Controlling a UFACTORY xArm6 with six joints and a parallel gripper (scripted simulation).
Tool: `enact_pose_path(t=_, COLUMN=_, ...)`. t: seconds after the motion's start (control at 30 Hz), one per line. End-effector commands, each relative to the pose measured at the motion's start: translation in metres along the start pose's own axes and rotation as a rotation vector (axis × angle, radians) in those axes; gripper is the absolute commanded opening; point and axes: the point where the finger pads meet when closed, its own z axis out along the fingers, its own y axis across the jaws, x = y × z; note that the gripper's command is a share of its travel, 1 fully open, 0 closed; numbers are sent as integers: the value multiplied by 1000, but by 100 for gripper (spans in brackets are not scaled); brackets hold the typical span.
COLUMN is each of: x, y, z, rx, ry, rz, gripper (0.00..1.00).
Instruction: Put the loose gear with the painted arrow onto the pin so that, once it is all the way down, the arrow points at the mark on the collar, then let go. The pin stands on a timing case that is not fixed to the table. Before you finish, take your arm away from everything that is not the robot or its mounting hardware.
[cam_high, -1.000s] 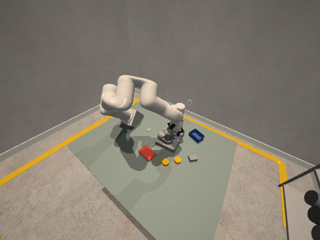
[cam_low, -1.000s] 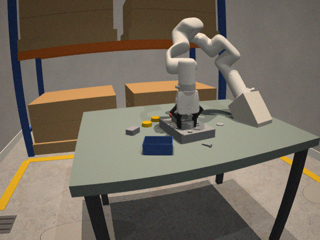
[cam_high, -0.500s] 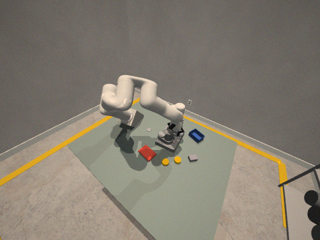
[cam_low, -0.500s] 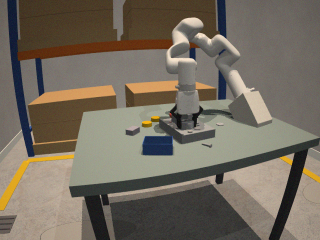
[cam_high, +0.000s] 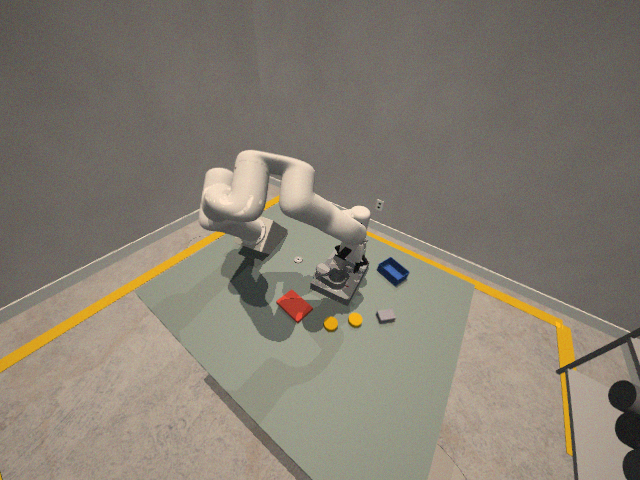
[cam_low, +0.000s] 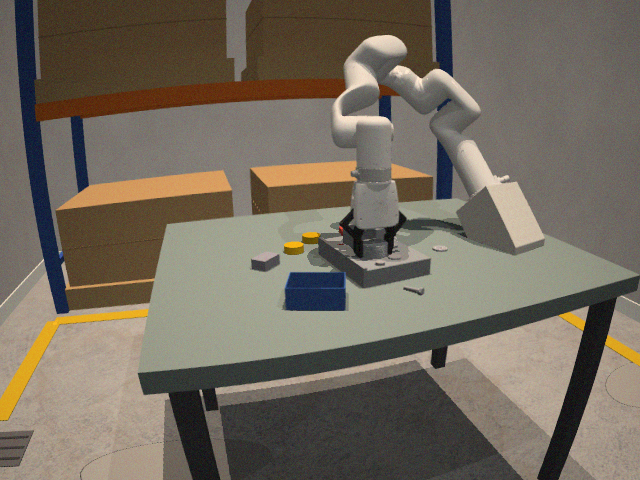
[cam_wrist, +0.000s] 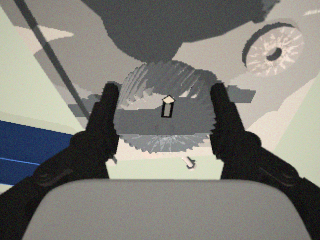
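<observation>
The hand (cam_wrist: 164, 117) grips the gear (cam_wrist: 165, 107) by its toothed rim. Lifted crookedly, it could drag the unfixed timing case (cam_low: 395, 271) beneath across the desk (cam_low: 232, 330).

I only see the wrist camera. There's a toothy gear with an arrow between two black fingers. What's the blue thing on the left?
Observer: That's a blue open-topped bin. It stands on the table right beside the grey timing case.
Operator: Is my gear high in the air or down low?
Observer: Down low. The gripper, shut on the gear, is just above the top of the case. I can't tell whether the gear is on the pin.
Operator: What else is there that I can't see?
Observer: Two yellow discs lie on the table on the far side of the case from your washer.
</observation>
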Motion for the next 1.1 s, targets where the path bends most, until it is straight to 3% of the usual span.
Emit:
enact_pose_path(t=0.0, x=0, y=-1, z=-1, rx=2, ry=-1, rz=0, gripper=0)
enact_pose_path(t=0.5, x=0, y=-1, z=-4, rx=2, ry=-1, rz=0, gripper=0)
enact_pose_path(t=1.07, x=0, y=-1, z=-28, rx=2, ry=-1, rz=0, gripper=0)
